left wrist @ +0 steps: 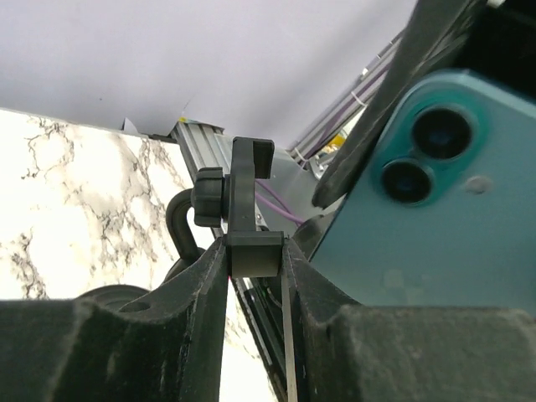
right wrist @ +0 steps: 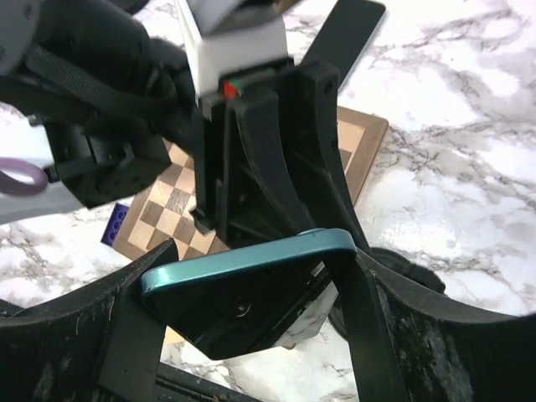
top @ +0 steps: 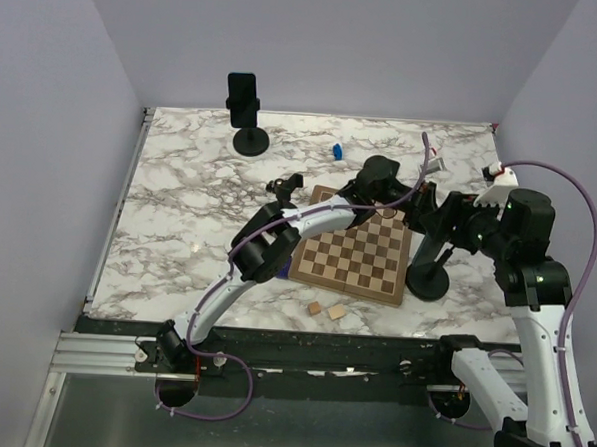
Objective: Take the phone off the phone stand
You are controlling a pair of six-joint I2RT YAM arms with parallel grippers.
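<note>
A black phone stand, round base [top: 428, 282], stands right of the chessboard. My left gripper [top: 385, 188] is shut on a black block of the stand's holder [left wrist: 254, 251]; the hinge knob [left wrist: 209, 197] shows just above the fingers. My right gripper [top: 437, 213] is shut on the teal phone [right wrist: 251, 264], gripping its long edges. My left gripper's fingers rise right behind it. In the left wrist view the phone's back [left wrist: 452, 218] with two lenses sits just right of the holder. I cannot tell whether it still touches the holder.
A wooden chessboard [top: 352, 254] lies under my left arm. Two small wooden blocks [top: 326, 310] lie at its near edge. A second stand [top: 250, 141] with a dark phone [top: 242, 95] stands at the back left. A small blue piece [top: 335, 150] lies at the back.
</note>
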